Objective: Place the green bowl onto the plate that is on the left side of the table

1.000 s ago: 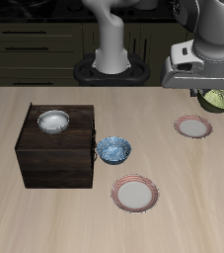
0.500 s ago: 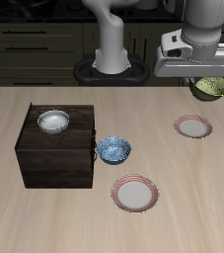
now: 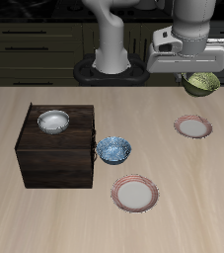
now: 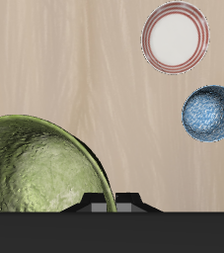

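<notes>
My gripper (image 3: 198,76) is shut on the rim of the olive-green bowl (image 3: 203,83) and holds it high above the table near the back edge. The bowl hangs tilted; in the wrist view it (image 4: 35,168) fills much of the frame. The plate (image 3: 193,126) with the pinkish-red rim lies on the table below the bowl, a little nearer the front edge. It is bare and does not show in the wrist view.
A second, alike plate (image 3: 135,194) lies near the front edge and also shows in the wrist view (image 4: 176,38). A blue patterned bowl (image 3: 113,149) sits beside a dark wooden box (image 3: 54,158), which carries a white bowl (image 3: 53,121).
My gripper has lifted the green bowl higher and carried it a little toward the table's middle. Nothing on the table has moved.
</notes>
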